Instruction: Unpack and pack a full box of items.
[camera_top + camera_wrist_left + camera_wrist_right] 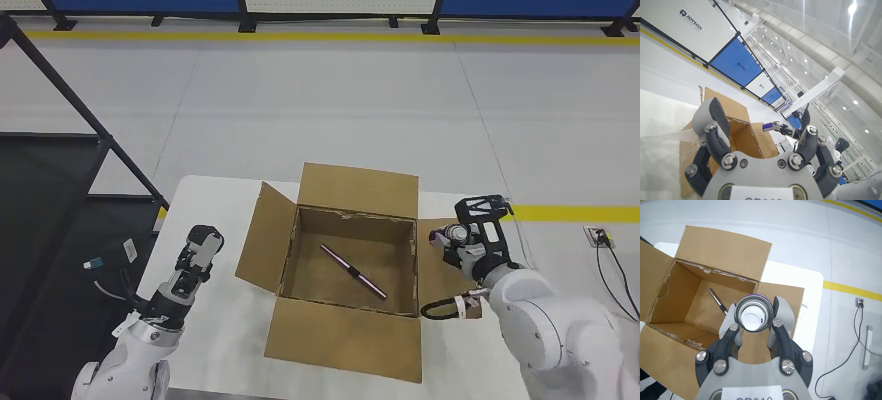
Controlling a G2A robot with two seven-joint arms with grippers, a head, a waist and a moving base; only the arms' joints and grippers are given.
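An open brown cardboard box (345, 345) stands in the middle of a white table with rounded corners (215, 330), its four flaps folded outward. On the box floor lies a slim dark rod with a silvery end (352, 270), set diagonally and well apart from the walls. The right gripper (754, 307) is closed around a round metal can with a purple band (456, 233), its two fingers pressing on opposite sides of the can's body. In the right wrist view the can's concave, shiny end faces the camera. The can hangs in the air over the right-hand flap, just outside the box's right wall and not touching the cardboard. The left gripper (761, 111) hovers over the table on the other side of the box, near the left flap. Its dark-padded fingers (718, 113) are spread wide with nothing between them. On the pale floor beyond the table runs a yellow line (575, 213), and a black cable (612, 275) trails from a floor socket at the right.
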